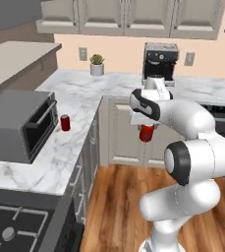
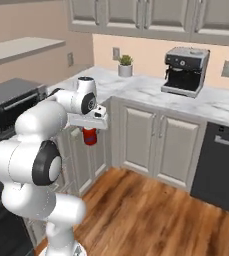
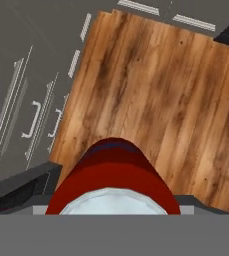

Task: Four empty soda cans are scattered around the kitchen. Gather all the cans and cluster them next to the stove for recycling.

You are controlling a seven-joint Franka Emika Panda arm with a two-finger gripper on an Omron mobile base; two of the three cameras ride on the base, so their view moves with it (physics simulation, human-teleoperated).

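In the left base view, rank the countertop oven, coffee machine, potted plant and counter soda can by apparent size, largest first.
1. Countertop oven, though nearest the camera.
2. Coffee machine.
3. Potted plant.
4. Soda can on the counter, close to the oven.

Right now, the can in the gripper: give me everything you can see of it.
The held soda can is a small red cylinder with a silvery top, looking like painted metal. It hangs upright below the gripper, which is shut on it near the top, above the wood floor in front of the cabinets. In the hand view a dark band shows near its far end. Nothing else touches it.
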